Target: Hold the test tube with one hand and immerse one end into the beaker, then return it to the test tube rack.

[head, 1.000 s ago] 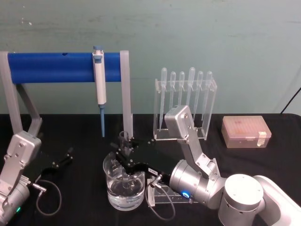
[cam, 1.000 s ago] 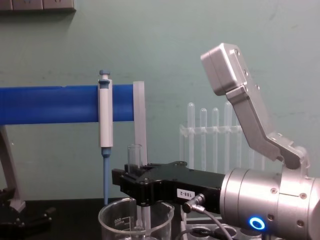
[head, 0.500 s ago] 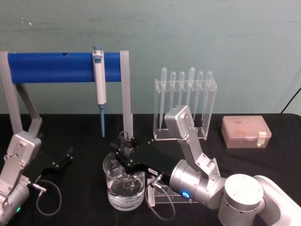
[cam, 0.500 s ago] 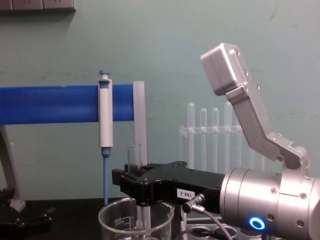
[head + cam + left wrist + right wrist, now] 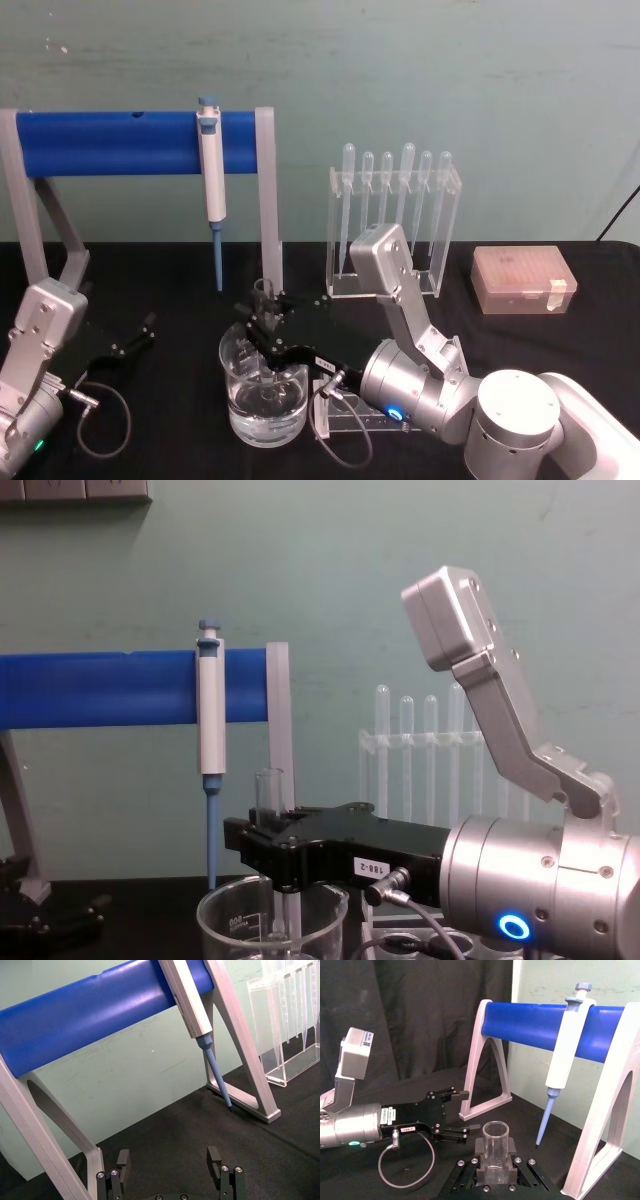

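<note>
My right gripper (image 5: 263,327) is shut on the test tube (image 5: 262,293), a clear glass tube held upright over the beaker (image 5: 240,412). The tube's open rim (image 5: 268,777) stands above the black fingers (image 5: 250,848), and its lower part drops inside the beaker (image 5: 225,923). I cannot tell whether the tip is in the liquid. In the right wrist view the tube (image 5: 495,1138) sits clamped between the pads of my right gripper (image 5: 495,1159). My left gripper (image 5: 134,338) rests open on the black cloth at the left, holding nothing; it also appears in the left wrist view (image 5: 167,1159).
A blue bar stand (image 5: 110,142) carries a blue-and-white micropipette (image 5: 211,180) behind the beaker. A clear rack of plastic pipettes (image 5: 395,225) stands at the back right, with a pink tip box (image 5: 522,280) beside it. A clear holder (image 5: 350,418) lies under my right wrist.
</note>
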`<state>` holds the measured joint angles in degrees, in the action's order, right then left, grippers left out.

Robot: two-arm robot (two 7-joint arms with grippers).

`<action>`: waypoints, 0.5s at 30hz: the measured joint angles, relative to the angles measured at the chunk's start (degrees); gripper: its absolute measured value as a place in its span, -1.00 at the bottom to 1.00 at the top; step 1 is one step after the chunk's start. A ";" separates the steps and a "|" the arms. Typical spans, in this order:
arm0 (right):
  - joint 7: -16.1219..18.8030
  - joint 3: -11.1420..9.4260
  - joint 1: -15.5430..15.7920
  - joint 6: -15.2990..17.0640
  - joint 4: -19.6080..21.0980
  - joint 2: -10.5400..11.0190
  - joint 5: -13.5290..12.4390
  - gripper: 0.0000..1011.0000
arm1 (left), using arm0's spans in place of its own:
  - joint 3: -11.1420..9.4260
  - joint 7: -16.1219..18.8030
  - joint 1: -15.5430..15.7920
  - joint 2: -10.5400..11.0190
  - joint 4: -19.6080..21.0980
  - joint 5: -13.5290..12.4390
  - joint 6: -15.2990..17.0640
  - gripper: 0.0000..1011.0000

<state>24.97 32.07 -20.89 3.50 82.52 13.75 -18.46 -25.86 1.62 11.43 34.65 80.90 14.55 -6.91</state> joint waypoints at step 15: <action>0.00 0.00 0.00 0.00 0.00 0.00 0.00 -0.56 | 0.00 0.00 0.00 0.00 0.00 0.00 0.00 0.98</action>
<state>24.97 32.07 -20.89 3.50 82.52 13.75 -18.46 -25.86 1.62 11.43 34.65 80.90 14.55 -6.91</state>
